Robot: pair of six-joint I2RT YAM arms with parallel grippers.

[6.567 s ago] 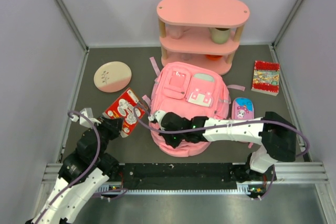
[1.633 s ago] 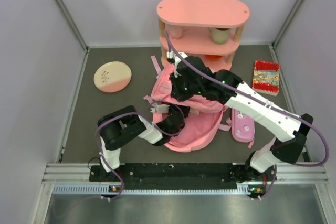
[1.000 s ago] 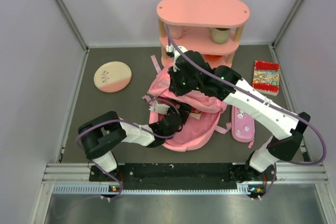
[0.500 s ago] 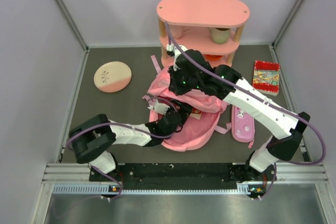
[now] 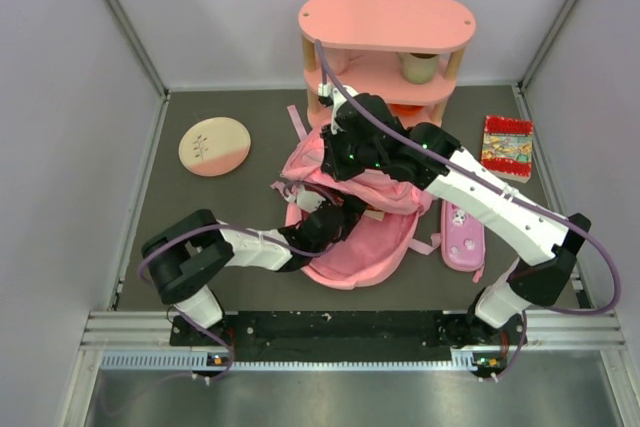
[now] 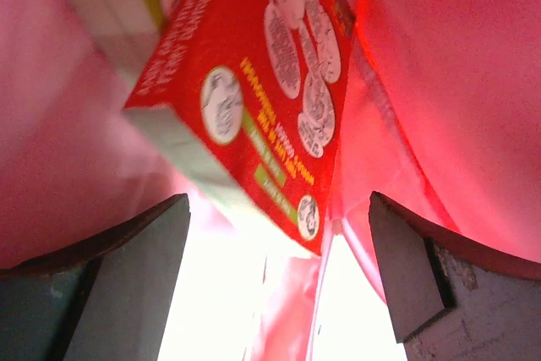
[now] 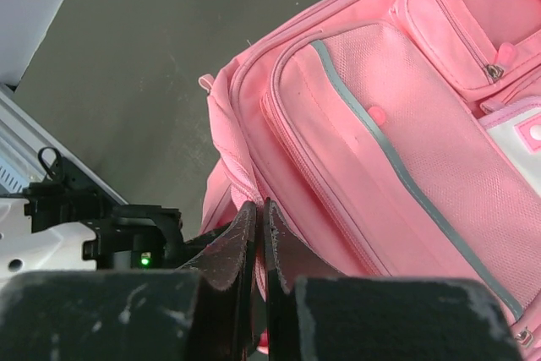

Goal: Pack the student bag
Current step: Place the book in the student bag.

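The pink student bag (image 5: 360, 247) lies mid-table with its top opening lifted. My right gripper (image 5: 345, 162) reaches down from above; in the right wrist view it (image 7: 260, 205) is shut on a fold of the student bag's rim (image 7: 380, 124), holding the opening up. My left gripper (image 5: 335, 222) reaches into the opening from the left. Seen from the left wrist, it (image 6: 279, 209) stands open inside the pink lining, and a red printed book (image 6: 270, 65) lies just ahead of the fingertips (image 6: 173, 217), touching neither one.
A pink three-tier shelf (image 5: 385, 57) with a cup (image 5: 420, 67) stands behind the bag. A round pink plate (image 5: 214, 145) lies at the left. A pencil case (image 5: 463, 237) lies right of the bag, and a red book (image 5: 507, 147) further right.
Earlier my left gripper held the red printed book outside the bag; now the book is inside, free of the fingers. Over the last second the left elbow shifted; the right arm kept its hold.
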